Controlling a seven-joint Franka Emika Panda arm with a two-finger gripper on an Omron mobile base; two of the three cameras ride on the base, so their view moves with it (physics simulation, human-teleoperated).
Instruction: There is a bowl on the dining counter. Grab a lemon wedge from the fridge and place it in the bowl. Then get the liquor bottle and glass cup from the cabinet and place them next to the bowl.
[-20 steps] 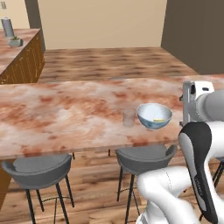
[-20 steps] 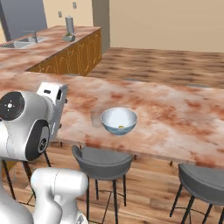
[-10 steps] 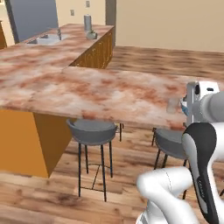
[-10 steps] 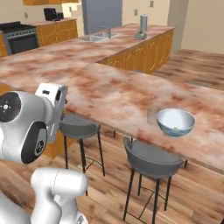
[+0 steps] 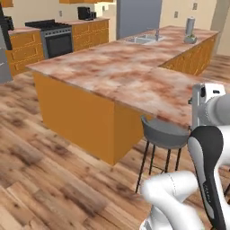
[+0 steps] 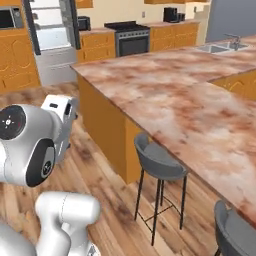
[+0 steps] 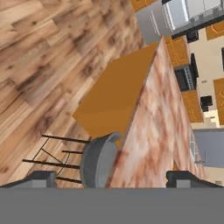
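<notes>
My gripper (image 7: 113, 179) is open in the hand view, its two dark fingertips (image 7: 40, 178) far apart with nothing held between them. It hangs over the wood floor beside the counter's end. The white hand (image 5: 205, 104) sits at the right of the left base view and at the left of the right base view (image 6: 61, 113). The grey fridge (image 6: 52, 45) stands against the far wall, well away from the hand, and also shows in the hand view (image 7: 175, 15). The bowl, the lemon wedge, the liquor bottle and the glass cup are out of view.
A long marble counter (image 5: 117, 67) on orange panels runs across the room (image 6: 190, 95). Grey stools (image 5: 164, 132) (image 6: 155, 160) stand along its near side. A stove (image 6: 131, 37) and a sink (image 5: 141, 39) lie beyond. Open wood floor (image 5: 45, 157) spreads to the left.
The whole picture has swept sideways: the base has turned to the left, and the bowl has slid out of view. The stove and the fridge have come into view. The gripper stays open.
</notes>
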